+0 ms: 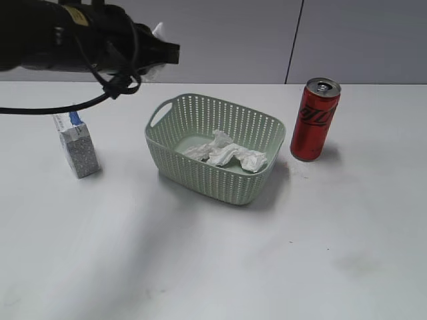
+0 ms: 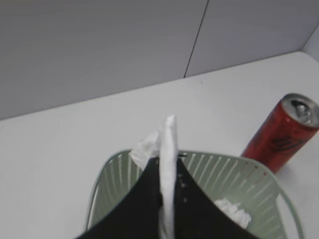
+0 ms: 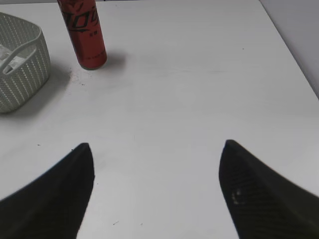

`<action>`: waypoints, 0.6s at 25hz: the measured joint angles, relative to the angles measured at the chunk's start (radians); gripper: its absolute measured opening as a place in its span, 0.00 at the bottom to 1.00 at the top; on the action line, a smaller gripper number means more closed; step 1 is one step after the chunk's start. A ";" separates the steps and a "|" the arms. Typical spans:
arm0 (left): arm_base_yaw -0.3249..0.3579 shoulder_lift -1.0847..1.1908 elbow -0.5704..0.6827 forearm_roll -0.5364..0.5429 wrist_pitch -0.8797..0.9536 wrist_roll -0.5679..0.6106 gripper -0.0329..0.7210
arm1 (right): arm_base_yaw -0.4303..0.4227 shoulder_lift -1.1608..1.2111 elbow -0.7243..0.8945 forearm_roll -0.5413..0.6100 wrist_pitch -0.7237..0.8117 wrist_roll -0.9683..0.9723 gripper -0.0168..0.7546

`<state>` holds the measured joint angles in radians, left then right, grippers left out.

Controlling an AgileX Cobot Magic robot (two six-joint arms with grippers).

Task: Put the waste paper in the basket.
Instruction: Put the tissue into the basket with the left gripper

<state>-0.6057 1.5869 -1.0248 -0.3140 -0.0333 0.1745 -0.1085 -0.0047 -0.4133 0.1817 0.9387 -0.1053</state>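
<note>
— Two places hold paper just now: some wads [image 1: 227,155] lie crumpled on the floor of the basket [image 1: 263,130], and one more piece [image 2: 168,174] is pinched flat between the left gripper's [image 2: 167,194] black fingers, high above the table near the basket's left handle end.

— How will that held piece behave?

— Very light and soft, I'd judge. It stands up between the fingers as a thin strip with a loose tuft to one side, so it has no stiffness worth trusting. It should simply drop when released, though tissue may cling to a pad or drift.

— Where's the best hold?

— Through the thick of a crumple, as here; a grip on a loose edge could tear or slip out.

— And the right gripper [image 3: 154,164]?

— Its jaws are spread wide over bare table [image 3: 189,84], holding nothing, with the can [image 3: 82,32] well ahead and the basket off to its left.

— Anything in the way?

— A small carton [image 1: 77,143] stands left of the basket, apart from it.
</note>
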 joint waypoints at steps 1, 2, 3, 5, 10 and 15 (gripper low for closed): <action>-0.013 0.010 0.001 -0.002 -0.038 0.000 0.04 | 0.000 0.000 0.000 0.000 0.000 0.000 0.78; -0.031 0.017 0.006 0.007 -0.090 0.000 0.04 | 0.000 0.000 0.000 0.000 0.000 0.000 0.78; -0.050 0.025 0.014 0.022 -0.147 0.000 0.04 | 0.000 0.000 0.000 0.000 0.000 0.000 0.78; -0.087 0.040 0.038 0.066 -0.263 0.000 0.04 | 0.000 0.000 0.000 0.000 0.000 0.000 0.78; -0.127 0.119 0.094 0.095 -0.481 0.000 0.04 | 0.000 0.000 0.000 0.000 0.000 0.000 0.78; -0.127 0.233 0.100 0.096 -0.532 0.000 0.08 | 0.000 0.000 0.000 0.000 0.000 0.000 0.78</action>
<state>-0.7325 1.8198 -0.9248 -0.2181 -0.5656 0.1745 -0.1085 -0.0047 -0.4133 0.1817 0.9387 -0.1053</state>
